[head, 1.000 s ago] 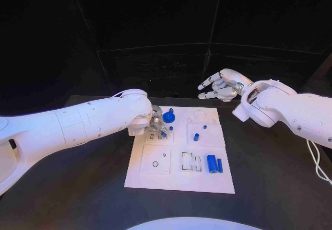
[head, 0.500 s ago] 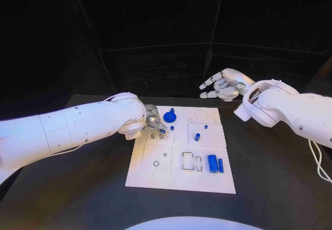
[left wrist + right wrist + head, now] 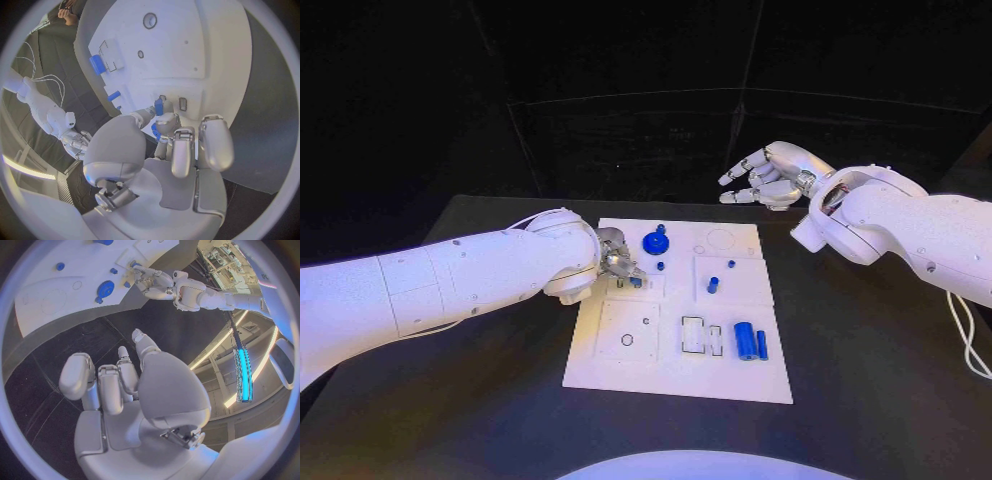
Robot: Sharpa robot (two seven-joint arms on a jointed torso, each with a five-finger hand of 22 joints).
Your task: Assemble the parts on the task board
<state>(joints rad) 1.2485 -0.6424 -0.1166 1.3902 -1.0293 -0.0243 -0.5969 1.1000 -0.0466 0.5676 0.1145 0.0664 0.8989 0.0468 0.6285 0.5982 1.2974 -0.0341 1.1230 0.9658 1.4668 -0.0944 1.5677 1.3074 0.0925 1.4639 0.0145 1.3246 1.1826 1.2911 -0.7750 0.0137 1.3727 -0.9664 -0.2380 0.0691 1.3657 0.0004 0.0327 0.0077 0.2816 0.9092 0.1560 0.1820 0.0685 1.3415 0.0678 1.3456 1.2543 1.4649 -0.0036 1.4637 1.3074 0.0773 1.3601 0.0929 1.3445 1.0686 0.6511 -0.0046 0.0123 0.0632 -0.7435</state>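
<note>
Lying near on the task board were two blue cylinders, likely light, stiff and slippery, best pinched at their sides. Farther left, the left hand pinched a small blue peg over two slots. Farthest, the right hand hovered empty, fingers curled.

My arms are glossy white, built of rounded, bulging shells dotted with small dark screws; thin white cables loop beside the right forearm; my left hand and right hand are silver, with smooth pale segmented fingers.
</note>
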